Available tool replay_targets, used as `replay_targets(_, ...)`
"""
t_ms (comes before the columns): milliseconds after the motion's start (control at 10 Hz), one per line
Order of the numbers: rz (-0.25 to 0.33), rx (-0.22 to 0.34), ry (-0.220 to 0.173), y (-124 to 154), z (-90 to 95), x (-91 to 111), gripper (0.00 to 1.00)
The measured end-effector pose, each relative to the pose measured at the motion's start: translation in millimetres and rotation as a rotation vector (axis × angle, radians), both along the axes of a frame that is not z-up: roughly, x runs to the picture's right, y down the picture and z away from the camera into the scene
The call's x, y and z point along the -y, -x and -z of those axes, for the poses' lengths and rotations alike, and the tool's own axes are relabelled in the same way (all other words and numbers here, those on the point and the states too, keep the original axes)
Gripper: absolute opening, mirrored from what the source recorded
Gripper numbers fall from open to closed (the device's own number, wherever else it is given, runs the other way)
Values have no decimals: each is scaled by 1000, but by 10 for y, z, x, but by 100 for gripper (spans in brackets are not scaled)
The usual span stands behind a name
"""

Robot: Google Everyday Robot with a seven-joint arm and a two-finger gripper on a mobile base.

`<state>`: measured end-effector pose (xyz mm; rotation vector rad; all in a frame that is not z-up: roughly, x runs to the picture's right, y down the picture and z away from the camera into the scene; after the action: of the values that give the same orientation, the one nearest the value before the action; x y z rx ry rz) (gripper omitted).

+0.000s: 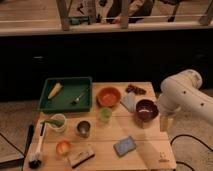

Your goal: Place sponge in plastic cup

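Note:
The sponge (124,145), a small flat blue pad, lies near the front edge of the wooden table (150,155), right of centre. The plastic cup (104,114), pale green, stands upright in the middle of the table, behind and to the left of the sponge. My white arm (185,95) reaches in from the right. Its gripper (166,123) hangs fingers-down beside the table's right edge, open and holding nothing, to the right of the sponge and a little farther back.
A maroon bowl (146,109) sits just left of the gripper, with a pale cloth (129,101) and an orange bowl (109,96) behind. A green tray (66,93) is at back left. A metal cup (83,128), mug (57,122), orange fruit (63,147), tan-and-black block (81,155) and brush (36,147) fill the front left.

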<state>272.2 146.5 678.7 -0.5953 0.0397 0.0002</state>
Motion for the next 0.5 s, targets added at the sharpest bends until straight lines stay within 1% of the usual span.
replay_targets(200,22,14,9,67,-3,-57,80)
replay_targets(400,48,34,17,203,5,-244,80)
replay_targets(500,58,42,17,240,-1,-300,80)
